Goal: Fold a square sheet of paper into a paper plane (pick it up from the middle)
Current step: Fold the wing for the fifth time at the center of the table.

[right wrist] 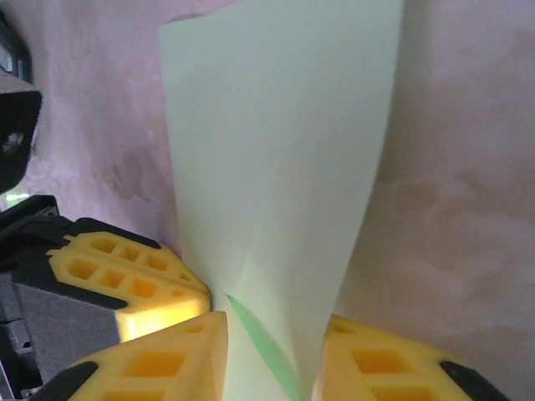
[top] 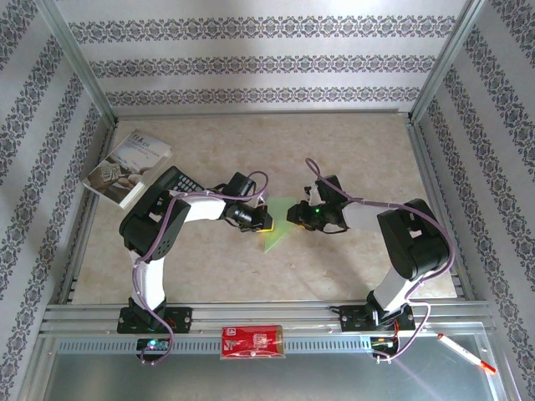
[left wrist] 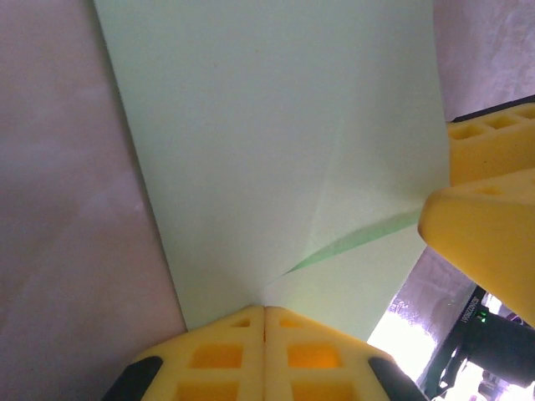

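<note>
From its own wrist camera, the left claw [left wrist: 265, 311] has its yellow fingers pressed together, clamped on the near edge of the square sheet of paper [left wrist: 276, 125]. The sheet fans away from the claw, with a diagonal crease and a darker green sliver beside it. That fold is too small to make out from above. A finger of the right claw [right wrist: 274, 322] touches the sheet's edge to the right of the left claw. The right wrist camera shows the right claw's fingers apart, with the paper's narrow lower end standing between them, not squeezed flat. The sheet rises away from them as a tall, slightly curled strip, and the left claw's fingers sit just to its left. The overhead camera gives the whole shape. The paper is a slim green wedge held between the two claws, with its long axis slanting and its narrow tip towards the arm bases. Both arms are bent at the elbow, and their forearms reach inward so the wrists face each other above the middle of the surface [top: 359, 159]. Beyond the left arm lie a black calculator [top: 179, 180] and a booklet [top: 129, 167].
</note>
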`<state>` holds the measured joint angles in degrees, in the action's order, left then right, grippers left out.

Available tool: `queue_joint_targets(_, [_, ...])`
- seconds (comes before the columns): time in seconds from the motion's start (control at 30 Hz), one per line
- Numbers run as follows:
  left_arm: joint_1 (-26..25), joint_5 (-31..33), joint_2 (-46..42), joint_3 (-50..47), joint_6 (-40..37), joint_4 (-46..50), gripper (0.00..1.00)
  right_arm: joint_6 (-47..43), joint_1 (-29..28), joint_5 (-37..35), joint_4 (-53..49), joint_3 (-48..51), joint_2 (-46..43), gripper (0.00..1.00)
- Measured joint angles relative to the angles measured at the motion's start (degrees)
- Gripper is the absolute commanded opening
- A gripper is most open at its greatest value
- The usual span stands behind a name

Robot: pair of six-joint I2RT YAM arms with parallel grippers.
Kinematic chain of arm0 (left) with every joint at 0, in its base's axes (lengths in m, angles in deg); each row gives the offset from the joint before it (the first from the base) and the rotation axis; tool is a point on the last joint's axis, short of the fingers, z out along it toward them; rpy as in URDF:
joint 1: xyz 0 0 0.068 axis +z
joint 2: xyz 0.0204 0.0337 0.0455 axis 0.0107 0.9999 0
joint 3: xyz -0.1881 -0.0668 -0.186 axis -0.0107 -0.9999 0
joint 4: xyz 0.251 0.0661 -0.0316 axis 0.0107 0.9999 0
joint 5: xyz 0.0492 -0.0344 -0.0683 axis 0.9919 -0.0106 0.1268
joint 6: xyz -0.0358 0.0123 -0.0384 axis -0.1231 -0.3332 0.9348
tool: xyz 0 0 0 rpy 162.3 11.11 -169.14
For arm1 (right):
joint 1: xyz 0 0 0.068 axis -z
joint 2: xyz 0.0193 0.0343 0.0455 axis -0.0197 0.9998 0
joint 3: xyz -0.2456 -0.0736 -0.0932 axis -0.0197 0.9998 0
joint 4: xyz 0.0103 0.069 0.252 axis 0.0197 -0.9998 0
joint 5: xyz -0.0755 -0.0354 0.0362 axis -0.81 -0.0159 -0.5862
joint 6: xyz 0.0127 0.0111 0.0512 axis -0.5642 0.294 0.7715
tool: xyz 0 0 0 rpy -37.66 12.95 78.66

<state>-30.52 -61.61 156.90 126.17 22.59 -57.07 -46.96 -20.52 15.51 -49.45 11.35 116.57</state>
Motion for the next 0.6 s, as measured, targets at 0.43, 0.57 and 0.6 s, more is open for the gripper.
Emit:
queue_joint_targets(0.43, [-2.78, 7.67, -10.73, -8.44, -4.52, -1.77, 0.36, 10.45, -4.11, -5.51, 0.2, 3.28, -8.17, 0.0])
queue_joint_targets(0.57, [-7.45, 14.6, -17.18, -11.8, -8.7, -2.62, 0.45, 14.01, -5.44, -6.99, 0.22, 4.46, -10.08, 0.0])
queue_joint_targets(0.6, [-9.29, 16.9, -18.6, -12.07, -10.29, -2.64, 0.48, 14.97, -5.64, -7.21, 0.22, 4.85, -10.54, 0.0])
